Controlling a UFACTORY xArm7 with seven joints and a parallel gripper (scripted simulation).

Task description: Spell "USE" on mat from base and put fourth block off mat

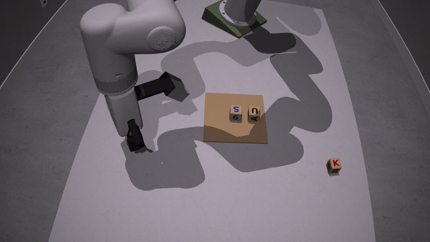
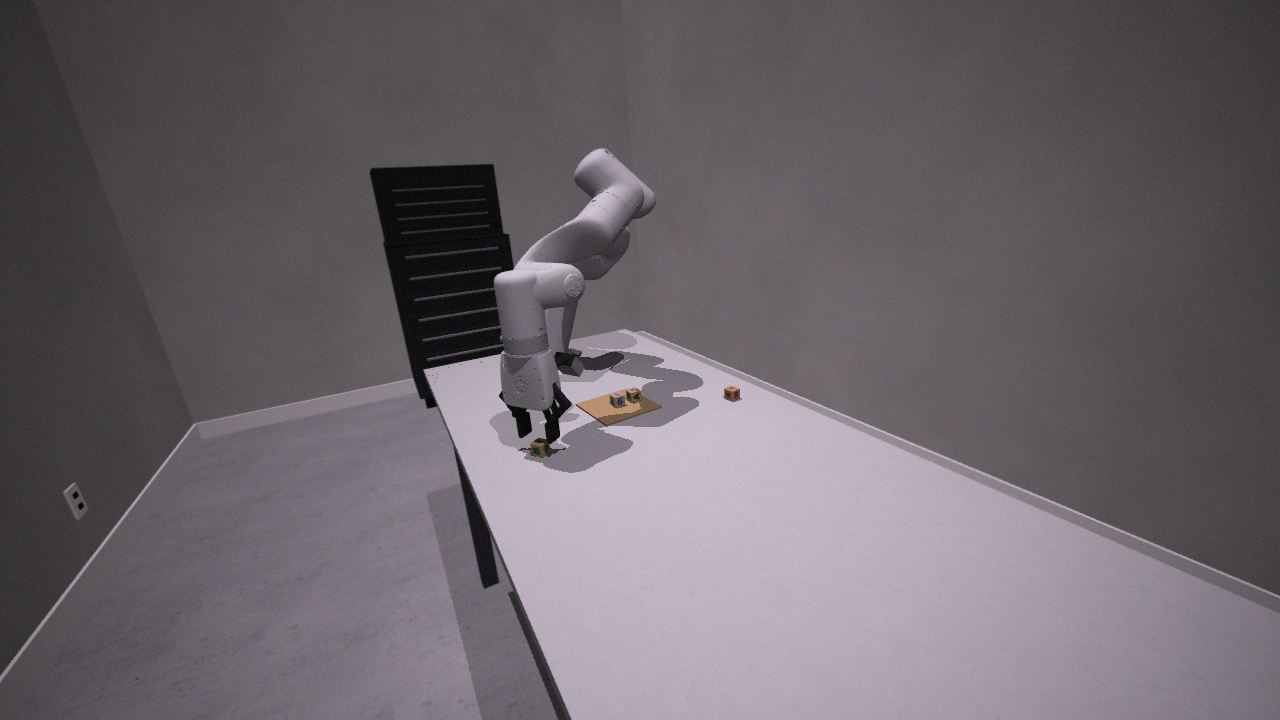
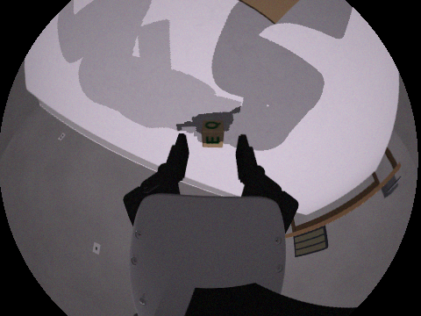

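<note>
Right now I am hovering over the tabletop, well apart from the mat, with my claw spread and empty above the E block; next I am needing to descend and pinch it.

top cam looks down facing my base; exterior sits far off; wrist aims along my fingers; all share the mat

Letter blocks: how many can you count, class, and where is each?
4. S block and U block on the mat; K block off it; E block under the open gripper.
</note>
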